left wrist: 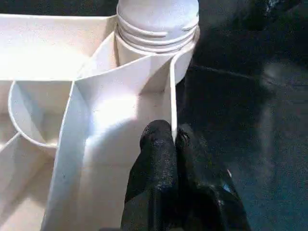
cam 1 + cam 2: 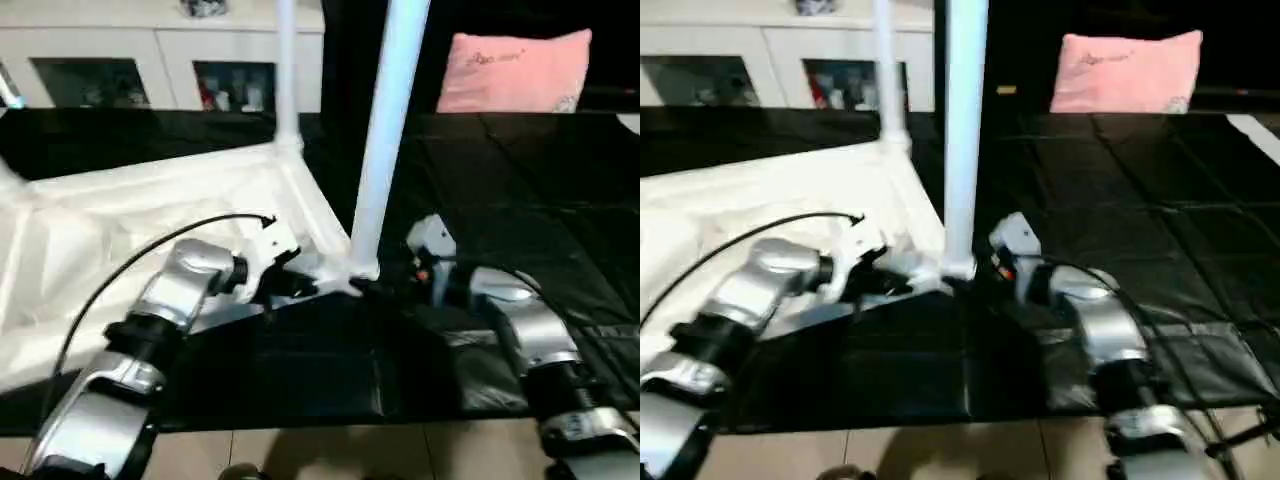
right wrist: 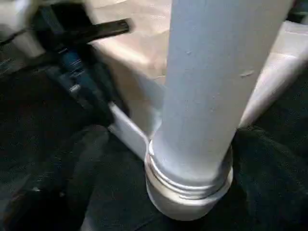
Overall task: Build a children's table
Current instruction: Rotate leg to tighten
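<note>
Tabletop [image 2: 120, 230] lies underside up on black mat [image 2: 520, 200]. Near leg [image 2: 385, 130] stands upright in corner socket [image 1: 156, 41], long axis vertical. Left gripper [image 1: 171, 144] is pinched shut on rim by socket. Right gripper [image 2: 425, 262] close beside leg; it's opening. Tip: keep rim pinned and check leg is seated fully.

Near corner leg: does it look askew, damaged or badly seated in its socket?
Nothing stands out. The near leg stands upright in the corner socket of the upturned tabletop, its threaded base sitting in the collar. The left gripper pinches the tabletop's side wall beside that corner. A second leg stands at the far corner.
</note>
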Robot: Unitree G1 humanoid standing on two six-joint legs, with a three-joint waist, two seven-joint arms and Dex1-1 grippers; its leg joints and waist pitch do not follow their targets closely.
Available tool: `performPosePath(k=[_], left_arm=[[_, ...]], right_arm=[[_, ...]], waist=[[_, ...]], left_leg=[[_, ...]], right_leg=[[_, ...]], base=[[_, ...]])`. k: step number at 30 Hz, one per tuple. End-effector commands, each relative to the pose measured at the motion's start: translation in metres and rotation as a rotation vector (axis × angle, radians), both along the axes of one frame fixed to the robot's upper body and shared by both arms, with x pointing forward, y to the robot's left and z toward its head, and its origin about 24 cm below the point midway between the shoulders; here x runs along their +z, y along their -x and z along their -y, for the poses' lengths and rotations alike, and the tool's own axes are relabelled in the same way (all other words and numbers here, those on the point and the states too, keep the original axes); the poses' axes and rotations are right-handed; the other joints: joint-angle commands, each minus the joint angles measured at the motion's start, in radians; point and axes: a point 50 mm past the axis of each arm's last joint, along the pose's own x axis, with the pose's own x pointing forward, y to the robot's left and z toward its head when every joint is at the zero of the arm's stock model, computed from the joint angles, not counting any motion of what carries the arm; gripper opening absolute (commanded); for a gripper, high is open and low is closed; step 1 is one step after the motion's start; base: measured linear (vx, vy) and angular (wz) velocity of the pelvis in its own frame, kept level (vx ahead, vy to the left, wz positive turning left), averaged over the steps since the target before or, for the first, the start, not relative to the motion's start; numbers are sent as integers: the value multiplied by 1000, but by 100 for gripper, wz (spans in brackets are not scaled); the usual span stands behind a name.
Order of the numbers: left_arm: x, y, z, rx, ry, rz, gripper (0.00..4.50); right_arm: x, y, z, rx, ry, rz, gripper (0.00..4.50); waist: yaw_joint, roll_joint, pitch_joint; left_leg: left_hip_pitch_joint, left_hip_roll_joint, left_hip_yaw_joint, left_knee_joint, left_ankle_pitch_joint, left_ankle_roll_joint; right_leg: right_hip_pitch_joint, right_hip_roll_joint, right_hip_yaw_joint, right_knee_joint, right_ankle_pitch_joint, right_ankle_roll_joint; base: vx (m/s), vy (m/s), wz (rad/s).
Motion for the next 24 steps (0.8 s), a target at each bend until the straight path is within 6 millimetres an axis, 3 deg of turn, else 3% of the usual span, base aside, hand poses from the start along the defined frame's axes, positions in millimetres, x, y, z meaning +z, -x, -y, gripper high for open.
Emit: performPosePath(k=[1, 5, 12, 24], left_arm=[[13, 5, 10, -175, 16, 17, 0], [12, 8, 6, -231, -24, 2, 0], [10, 14, 3, -351, -90, -27, 0], [6, 21, 11, -436, -100, -44, 0]], right_arm=[[10, 5, 6, 115, 6, 4, 442], [13, 8, 10, 184, 12, -19, 442], [14, 11, 10, 281, 7, -57, 426], [6, 17, -3, 352, -43, -111, 312]], waist=[[4, 6, -67], [18, 4, -67], [23, 1, -69], [25, 0, -69]], left_leg=[[15, 48, -9, -63, -198, 56], [13, 49, -9, -63, -195, 57], [12, 49, -11, -63, -190, 49], [11, 48, -11, -63, -185, 45]], right_leg=[[51, -86, 54, -78, -229, -199], [53, -89, 54, -78, -242, -191], [53, -91, 53, -77, -258, -186], [53, -90, 52, -77, -265, -185]], base=[[0, 0, 0], [0, 0, 0], [0, 0, 0], [0, 0, 0]])
